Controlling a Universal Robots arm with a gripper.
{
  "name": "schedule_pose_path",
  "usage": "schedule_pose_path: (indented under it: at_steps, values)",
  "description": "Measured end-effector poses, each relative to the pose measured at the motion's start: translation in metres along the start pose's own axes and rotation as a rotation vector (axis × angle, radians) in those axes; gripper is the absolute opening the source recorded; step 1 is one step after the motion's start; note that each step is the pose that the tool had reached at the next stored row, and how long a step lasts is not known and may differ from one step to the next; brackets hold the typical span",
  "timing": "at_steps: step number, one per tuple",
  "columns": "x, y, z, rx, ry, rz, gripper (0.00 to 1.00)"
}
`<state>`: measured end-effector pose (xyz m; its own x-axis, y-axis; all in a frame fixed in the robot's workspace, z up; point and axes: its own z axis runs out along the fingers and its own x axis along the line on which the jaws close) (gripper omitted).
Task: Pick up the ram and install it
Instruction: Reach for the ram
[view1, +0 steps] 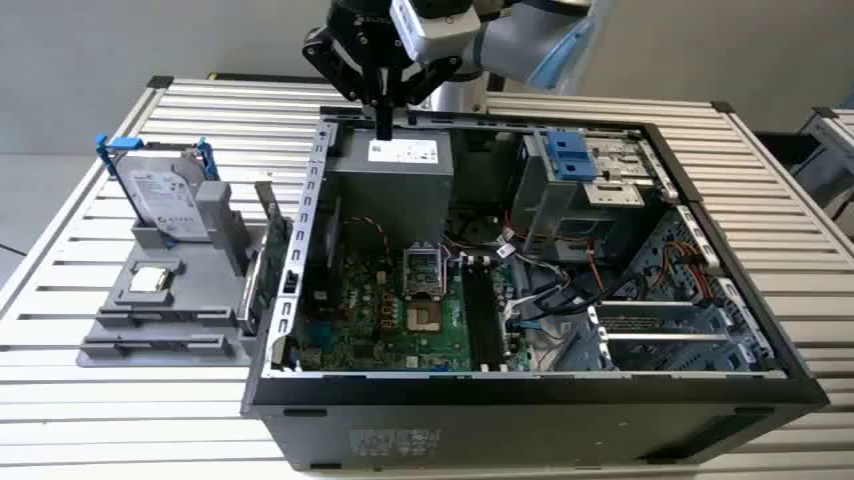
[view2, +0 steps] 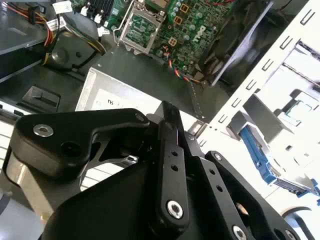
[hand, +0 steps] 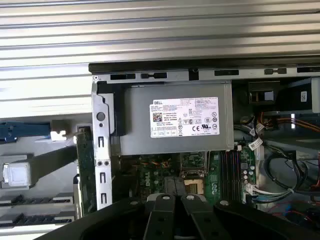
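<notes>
- Hovering over the far rim of the open computer case (view1: 320, 200), the claw (view1: 384, 130) hangs point-down above the grey power supply (view1: 390, 175) and touches nothing.
- Claw state: in the second wrist view the fingers (view2: 170, 145) are drawn together, with no gap and no part between them. It is judged closed and empty.
- The ram (view1: 252, 290) is taken to be the thin dark strip standing edge-on in the grey fixture (view1: 147, 330). It sits on the fixture's side nearest the case, just beside the larger green card (view1: 280, 270) and well apart from the claw. This identification is tentative.
- Judged reason for that pose: standing on edge leaves its long upper edge free for a pinch from above.
- The case lies on its side mid-bench (view1: 94, 420) with the panel off and the motherboard (view1: 387, 310) facing up, presumably so the long black slots (view1: 481, 310) can be reached from above. Whether any slot is filled cannot be told.
- The fixture stands toward the bench edge at the exterior view's left and also carries an upright hard drive (view1: 163, 200) in a blue frame.
- Status: the pick-up is not yet made.
</notes>
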<state>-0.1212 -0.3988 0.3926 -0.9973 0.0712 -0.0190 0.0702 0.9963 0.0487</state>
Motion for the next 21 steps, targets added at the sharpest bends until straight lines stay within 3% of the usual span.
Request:
schedule_pose_path:
  at_steps: [21]
  values:
    - [0.0093,-0.0023,-0.0003,-0.0001,0.0000,0.000,0.00]
